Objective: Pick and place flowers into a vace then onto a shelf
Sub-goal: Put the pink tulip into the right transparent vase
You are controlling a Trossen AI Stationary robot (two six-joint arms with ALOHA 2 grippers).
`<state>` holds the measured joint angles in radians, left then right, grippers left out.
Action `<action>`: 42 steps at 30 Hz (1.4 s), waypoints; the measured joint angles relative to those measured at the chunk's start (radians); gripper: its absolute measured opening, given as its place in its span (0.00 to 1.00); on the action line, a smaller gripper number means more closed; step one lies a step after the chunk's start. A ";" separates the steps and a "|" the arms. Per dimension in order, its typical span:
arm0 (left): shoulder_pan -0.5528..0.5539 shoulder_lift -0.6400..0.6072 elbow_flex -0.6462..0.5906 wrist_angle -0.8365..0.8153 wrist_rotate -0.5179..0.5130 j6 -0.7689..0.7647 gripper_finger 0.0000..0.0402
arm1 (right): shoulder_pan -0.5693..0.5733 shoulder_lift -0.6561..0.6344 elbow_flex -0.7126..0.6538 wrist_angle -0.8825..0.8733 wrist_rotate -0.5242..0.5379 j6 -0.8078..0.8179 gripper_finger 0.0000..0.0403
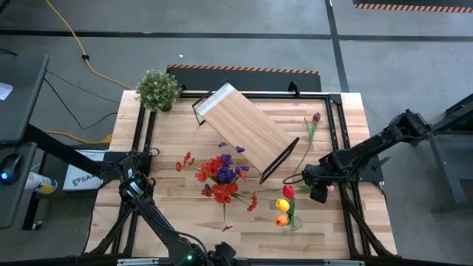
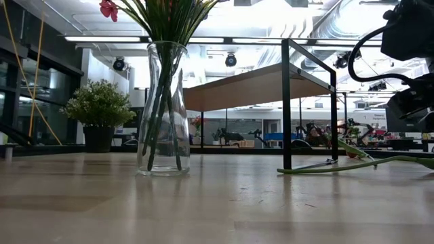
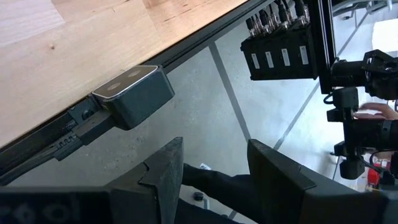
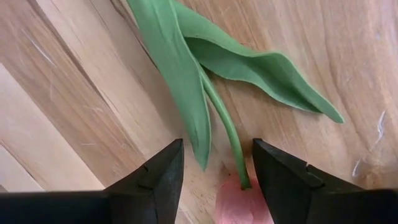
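Left end effector (image 3: 214, 171): parked off the desk's (image 1: 325, 229) front edge, well away from the vase, fingers apart, empty. Vase (image 2: 163, 108): upright on the desk, already holding a bunch of flowers (image 1: 220, 177). Shelf (image 1: 247, 133): just behind the vase, lying askew. Three tulips (image 1: 284, 207): right of the vase. Right end effector (image 4: 214, 171): farther right of the vase, lowered over a pink tulip (image 4: 242, 202), fingers open, straddling its stem just above the blossom. To grip well, centre the stem between the fingers, avoid the leaf (image 4: 180, 81), close gently, then lift straight up.
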<state>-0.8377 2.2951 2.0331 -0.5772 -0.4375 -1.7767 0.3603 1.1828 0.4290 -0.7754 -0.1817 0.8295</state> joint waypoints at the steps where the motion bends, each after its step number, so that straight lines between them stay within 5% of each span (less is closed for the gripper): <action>1: 0.000 0.000 0.000 0.000 0.000 0.000 0.53 | 0.000 0.000 0.000 0.003 0.000 -0.001 0.46; 15: 0.000 0.000 0.000 0.000 0.000 0.002 0.53 | 0.000 0.000 0.000 0.028 -0.001 -0.021 0.40; 34: 0.000 0.000 0.000 0.000 -0.019 0.002 0.53 | 0.000 0.000 0.001 -0.031 0.019 -0.053 0.02; 42: 0.000 0.000 0.000 0.000 -0.020 0.002 0.53 | 0.001 0.002 0.069 -0.192 0.008 -0.075 0.05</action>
<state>-0.8375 2.2951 2.0331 -0.5771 -0.4573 -1.7747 0.3611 1.1851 0.4976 -0.9676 -0.1733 0.7540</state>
